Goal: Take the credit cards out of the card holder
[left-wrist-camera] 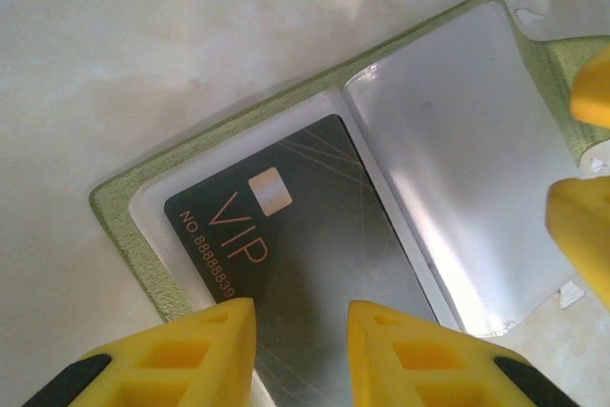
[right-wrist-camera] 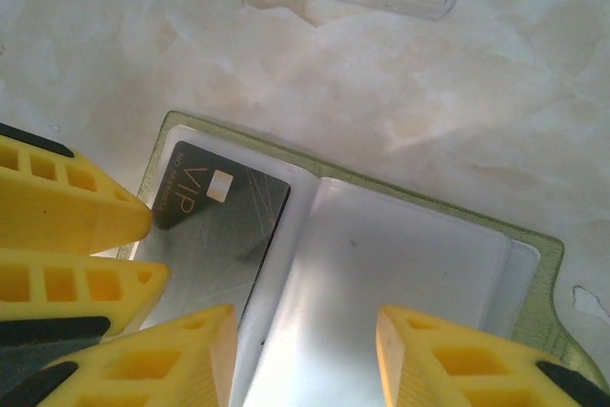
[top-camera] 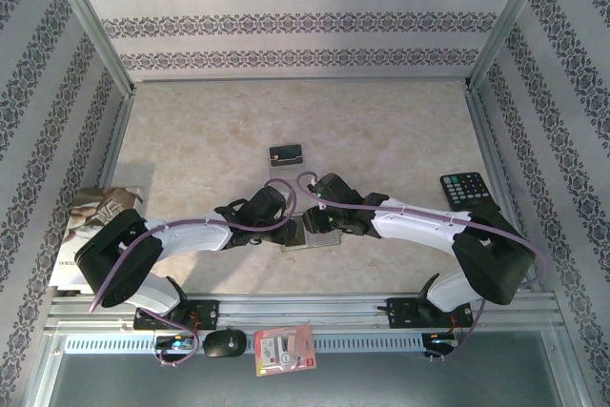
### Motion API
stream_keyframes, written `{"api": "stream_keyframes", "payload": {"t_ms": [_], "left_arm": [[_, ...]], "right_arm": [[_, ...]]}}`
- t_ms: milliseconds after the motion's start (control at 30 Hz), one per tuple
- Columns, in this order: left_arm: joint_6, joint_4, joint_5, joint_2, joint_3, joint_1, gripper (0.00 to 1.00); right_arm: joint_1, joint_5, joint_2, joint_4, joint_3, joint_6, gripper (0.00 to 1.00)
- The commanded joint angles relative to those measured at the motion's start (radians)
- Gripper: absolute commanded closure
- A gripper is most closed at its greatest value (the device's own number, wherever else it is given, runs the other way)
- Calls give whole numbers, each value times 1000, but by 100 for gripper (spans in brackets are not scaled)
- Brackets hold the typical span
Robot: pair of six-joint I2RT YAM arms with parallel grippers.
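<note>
Book far left on tabletop. My left fingers apart, tips low over near edge of black VIP card. I see no clamp on it. Card sits in left pocket of card holder, lying open flat mid-tabletop. Right pocket pale, glossy (contents unclear to me). Second dark card in clear plastic box beyond holder. Right fingers apart over right pocket. Calculator far right.

Both arms bend inward, wrists nearly touching; left gripper and right gripper point downward, jaws parted.
</note>
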Motion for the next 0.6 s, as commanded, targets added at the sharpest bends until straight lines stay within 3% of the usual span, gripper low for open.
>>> {"api": "stream_keyframes", "payload": {"t_ms": [0, 133, 333, 567], "left_arm": [[-7, 12, 9, 52, -33, -10, 69], [-37, 87, 40, 109, -61, -10, 70], [-50, 109, 55, 126, -80, -10, 85], [-50, 97, 49, 147, -81, -10, 99]], "right_arm": [[-6, -1, -18, 7, -19, 10, 57], [0, -2, -29, 5, -27, 11, 57], [12, -16, -42, 14, -37, 14, 57], [-1, -53, -11, 24, -38, 42, 70]]}}
